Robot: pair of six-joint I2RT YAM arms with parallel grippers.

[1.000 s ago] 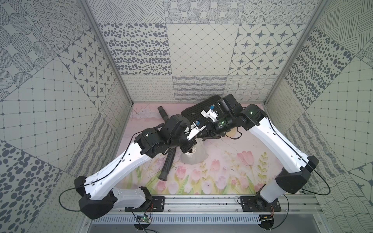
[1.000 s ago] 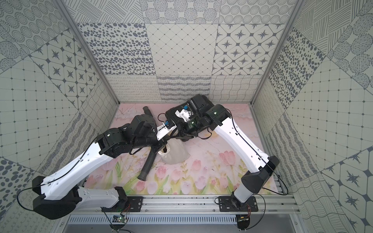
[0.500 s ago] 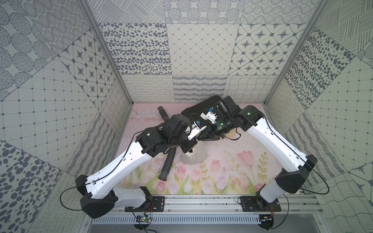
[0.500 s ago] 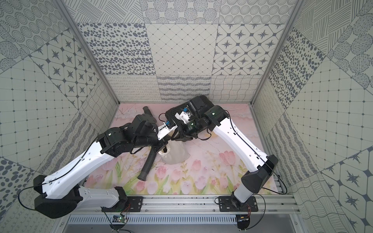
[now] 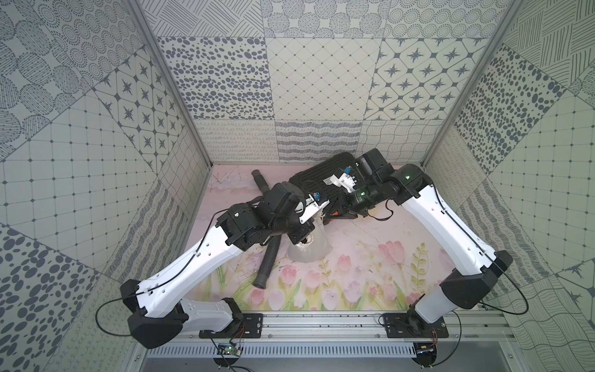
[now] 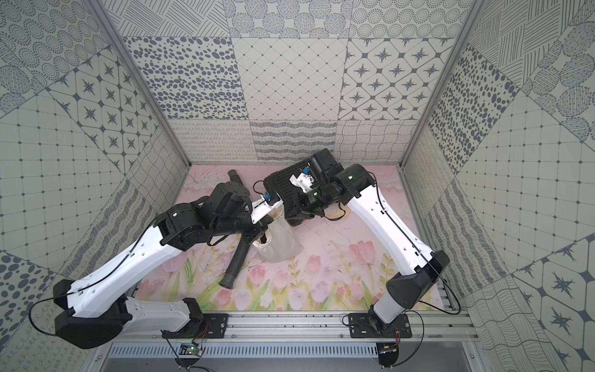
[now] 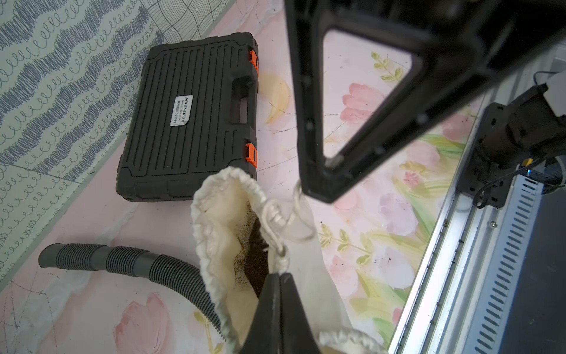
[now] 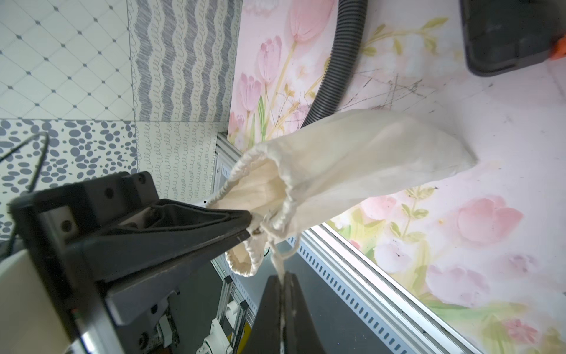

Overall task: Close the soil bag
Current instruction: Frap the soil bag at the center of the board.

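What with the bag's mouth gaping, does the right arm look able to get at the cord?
Yes, seemingly: the right gripper is shut on the cord, while the left gripper pinches the rim of the bag.

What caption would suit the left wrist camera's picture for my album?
Left gripper pinches the rim and right gripper the cord of the soil bag, whose mouth gapes over dark soil.

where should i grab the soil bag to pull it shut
Grip the cord where its loose loop leaves the gathered hem of the soil bag, coming from the open-mouth end. The mouth gapes wide, and only the cord cinches it.
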